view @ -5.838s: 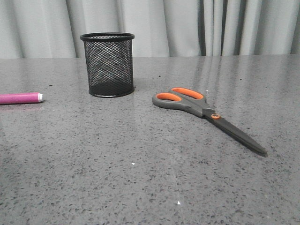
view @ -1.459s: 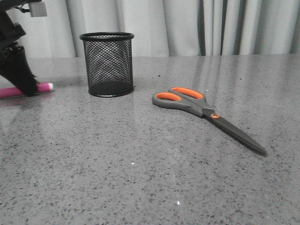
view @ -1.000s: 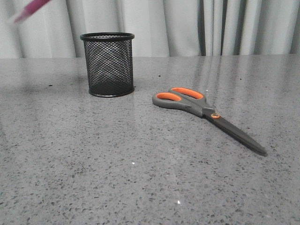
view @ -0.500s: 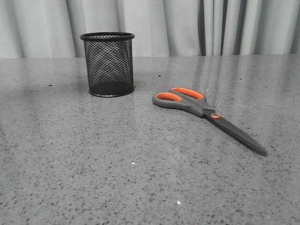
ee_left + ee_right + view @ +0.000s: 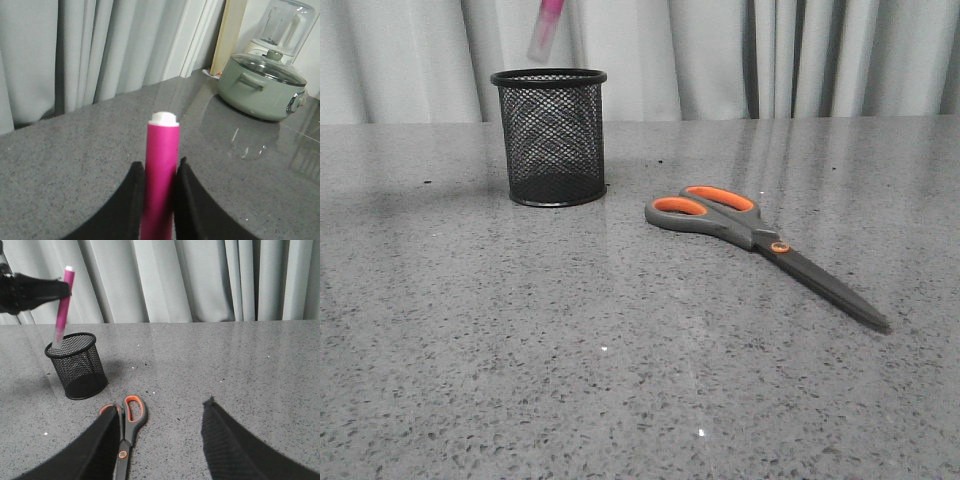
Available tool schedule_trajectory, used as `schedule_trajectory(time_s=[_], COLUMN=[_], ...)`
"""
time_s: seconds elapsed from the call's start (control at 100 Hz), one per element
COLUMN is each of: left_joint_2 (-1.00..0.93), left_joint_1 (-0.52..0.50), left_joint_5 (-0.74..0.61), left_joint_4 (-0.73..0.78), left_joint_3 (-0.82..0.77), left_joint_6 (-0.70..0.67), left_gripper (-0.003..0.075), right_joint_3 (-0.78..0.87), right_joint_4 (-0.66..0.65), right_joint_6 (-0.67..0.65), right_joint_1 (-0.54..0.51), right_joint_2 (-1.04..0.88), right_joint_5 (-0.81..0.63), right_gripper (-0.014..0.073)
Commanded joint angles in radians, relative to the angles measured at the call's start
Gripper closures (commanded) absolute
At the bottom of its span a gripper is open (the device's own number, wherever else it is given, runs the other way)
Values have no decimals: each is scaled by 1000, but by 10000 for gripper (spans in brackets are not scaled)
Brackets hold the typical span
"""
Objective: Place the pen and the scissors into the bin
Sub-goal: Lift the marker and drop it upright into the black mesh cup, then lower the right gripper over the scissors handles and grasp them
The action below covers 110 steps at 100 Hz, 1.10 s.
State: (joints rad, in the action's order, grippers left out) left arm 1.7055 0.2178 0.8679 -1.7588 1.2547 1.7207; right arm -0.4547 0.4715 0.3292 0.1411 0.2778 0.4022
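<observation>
Grey worktop [image 5: 620, 380] no longer carries the pen [image 5: 546, 28]: it's off the left edge and now hangs over the bin [image 5: 550, 138], clamped in left gripper [image 5: 159, 185], so drop looks imminent. Scissors [image 5: 760, 245] unmoved mid-right; right gripper [image 5: 162, 440] spread wide above them, holding nothing.

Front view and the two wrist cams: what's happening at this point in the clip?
The left gripper is shut on the pen and holds it nearly upright above the open mouth of the bin; its lower end is just over the rim, not yet inside. The scissors lie flat on the grey table, to the right of the bin, untouched. The right gripper hangs open above the scissors, holding nothing. So neither item is in the bin yet.
</observation>
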Motion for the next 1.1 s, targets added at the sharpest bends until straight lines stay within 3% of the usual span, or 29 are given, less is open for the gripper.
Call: schedule_trajectory(time_s=[0.0,0.23,0.3,0.45,0.52,0.63,0.75,0.85,0.99,1.09], left_joint_2=[-13,9,9,1,-21,-81,-182,-298,-472,-596], left_joint_1=[9,5,5,5,-8,-45,-98,-124,-115,-90], left_joint_5=[47,22,20,29,77,239,413,388,290,210], left_joint_4=[-90,-90,-88,-91,-91,-91,-89,-13,173,368], left_joint_3=[26,26,26,26,26,26,26,26,26,26], left_joint_6=[11,13,29,29,29,21,-44,-101,-145,-231], left_gripper=[739,704,599,214,133,180,388,524,531,531], right_joint_3=[-32,-32,-32,-32,-32,-32,-82,-155,-268,-340], right_joint_4=[4,4,4,4,4,4,35,42,97,111], right_joint_6=[11,11,11,11,11,11,11,32,193,214], right_joint_1=[0,0,0,0,0,0,0,8,55,105], right_joint_2=[19,19,19,19,19,27,91,191,354,470], right_joint_5=[-75,-44,-35,-39,-59,-131,-87,6,84,107], right_gripper=[253,253,253,253,253,253,253,255,255,259])
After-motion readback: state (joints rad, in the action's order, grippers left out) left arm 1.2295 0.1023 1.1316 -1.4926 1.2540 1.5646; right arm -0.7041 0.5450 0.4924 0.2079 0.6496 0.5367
